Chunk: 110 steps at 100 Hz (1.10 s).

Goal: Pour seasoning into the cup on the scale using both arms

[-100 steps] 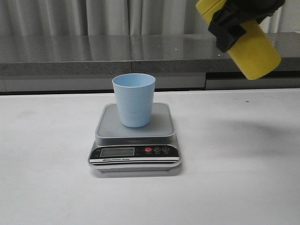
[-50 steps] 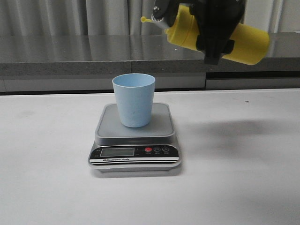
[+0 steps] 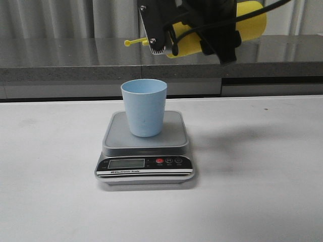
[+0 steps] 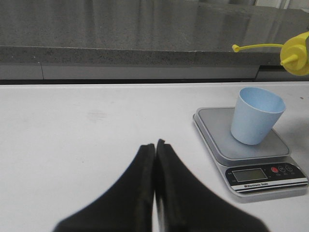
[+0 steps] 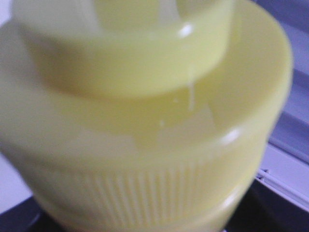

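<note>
The light blue cup [image 3: 144,107] stands upright on the grey platform of the scale [image 3: 174,138]. My right gripper [image 3: 217,30] is shut on the yellow seasoning bottle [image 3: 250,20] and holds it nearly level, high above the cup. Its nozzle and small tethered cap [image 3: 128,43] point left, past the cup's rim. In the right wrist view the bottle's ribbed yellow top [image 5: 145,121] fills the frame and hides the fingers. My left gripper [image 4: 155,143] is shut and empty over the table, left of the scale [image 4: 217,140] and cup [image 4: 256,116]. The bottle's tip [image 4: 295,48] shows there too.
The scale's black front panel [image 3: 145,163] with LCD and red button faces me. A grey stone ledge [image 3: 70,65] and curtains run along the back of the white table [image 3: 50,191].
My right arm has swung the bottle left and tipped it from base-down-right to nearly level, bringing the nozzle above the cup. The cup and scale have not moved.
</note>
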Available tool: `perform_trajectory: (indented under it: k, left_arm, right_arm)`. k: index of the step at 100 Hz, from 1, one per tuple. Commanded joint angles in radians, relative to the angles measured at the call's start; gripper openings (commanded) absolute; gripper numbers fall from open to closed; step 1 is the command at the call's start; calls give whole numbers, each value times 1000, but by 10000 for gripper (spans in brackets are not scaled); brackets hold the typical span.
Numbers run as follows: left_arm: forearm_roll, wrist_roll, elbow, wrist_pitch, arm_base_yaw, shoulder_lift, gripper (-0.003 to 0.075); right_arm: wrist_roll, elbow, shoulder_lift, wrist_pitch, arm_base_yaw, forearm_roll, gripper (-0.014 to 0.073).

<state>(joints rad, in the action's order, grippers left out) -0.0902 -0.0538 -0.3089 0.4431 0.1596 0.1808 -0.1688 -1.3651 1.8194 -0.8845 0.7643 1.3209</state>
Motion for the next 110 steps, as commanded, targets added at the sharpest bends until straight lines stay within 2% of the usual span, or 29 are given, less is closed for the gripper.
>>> perform_trajectory:
  k: [1,10,37,63,84,93,110]
  left_arm:
    - [-5,-10,-27,-83,-1,10,-20]
    - [-5,-10,-27,-83,-1,10,-20]
    - [-5,-10,-27,-83,-1,10,-20]
    - [-5,-10,-27,-83,-1,10,-20]
    - [-5,-10,-27,-83,-1,10,-20]
    - [-5,-10,-27,-83,-1,10,-20]
    - [-5,-10,-27,-83,-1,10,-20]
  right_arm:
    - [-73,-32,-41,-47,0,85,257]
    - [-116,-32,-38,-49,0,93,257]
    - [-131,-32,-6,-59,10,162,257]
    - [-131,-32,34,-129,36,355,255]
    - [-129,-32,46,-125,40,352,255]
    - [-87,-32,46,-125,40,337,255]
    - [72,-32,39,-103,40,293,255]
